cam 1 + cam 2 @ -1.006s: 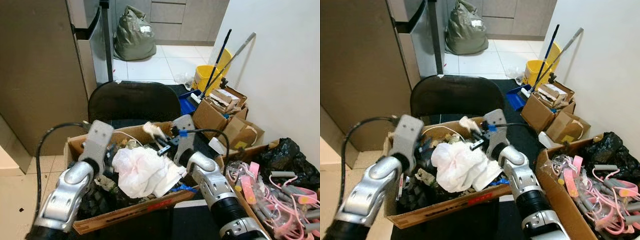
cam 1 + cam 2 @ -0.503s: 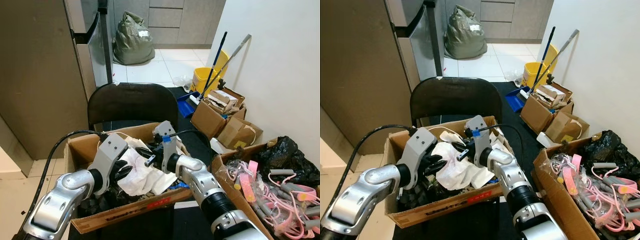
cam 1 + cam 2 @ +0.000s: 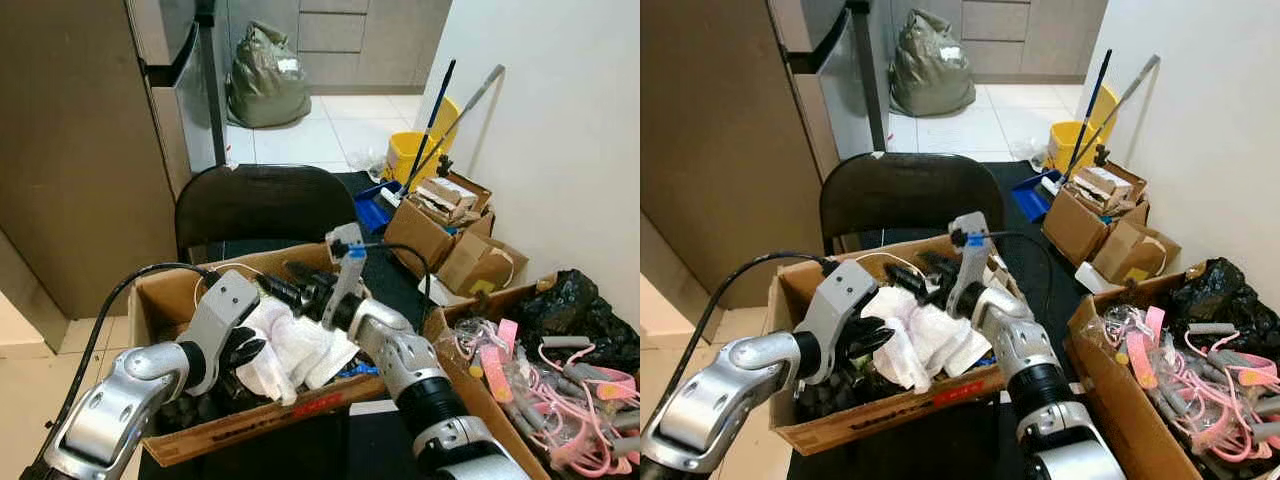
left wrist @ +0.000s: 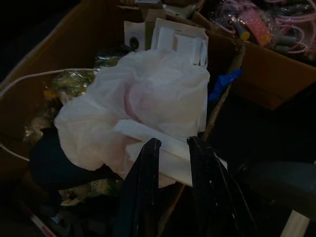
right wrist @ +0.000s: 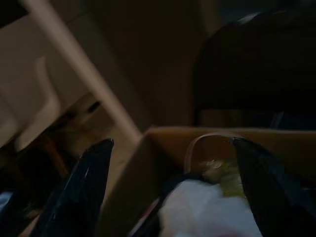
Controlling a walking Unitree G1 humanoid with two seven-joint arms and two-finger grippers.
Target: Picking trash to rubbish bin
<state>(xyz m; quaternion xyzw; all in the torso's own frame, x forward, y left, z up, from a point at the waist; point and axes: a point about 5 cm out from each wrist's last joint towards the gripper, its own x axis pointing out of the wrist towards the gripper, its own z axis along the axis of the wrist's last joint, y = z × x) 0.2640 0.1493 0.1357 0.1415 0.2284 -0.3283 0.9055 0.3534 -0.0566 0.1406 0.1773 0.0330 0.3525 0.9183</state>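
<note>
Both arms reach into the cardboard box (image 3: 160, 300) of rubbish that sits in front of the black chair (image 3: 265, 205). The white plastic bag (image 3: 295, 345) lies crumpled on top of the pile, between the two grippers.

The left gripper (image 4: 170, 148) has its jaws narrow, slightly apart over loose white strips lying on the bag; in the left wrist view the fingers (image 4: 145, 163) stand over white sheet with the bulk of the bag just beyond their tips. The right gripper (image 5: 170, 163) hovers above the far side of the bag with its jaws wide, the bag showing between and below the two spread fingers, not touching them.

The step in hand looks like dropping trash into the box. To do it well, the left jaws should draw back clear of the bag, since thin plastic slips and stretches easily. The right jaws would best move away from the box, leaving the bag in it. A white cable (image 4: 44, 74) loops through the rubbish beside the bag, so the grippers should go straight up and slowly, to avoid snagging it or dragging loose scraps over the box wall.
</note>
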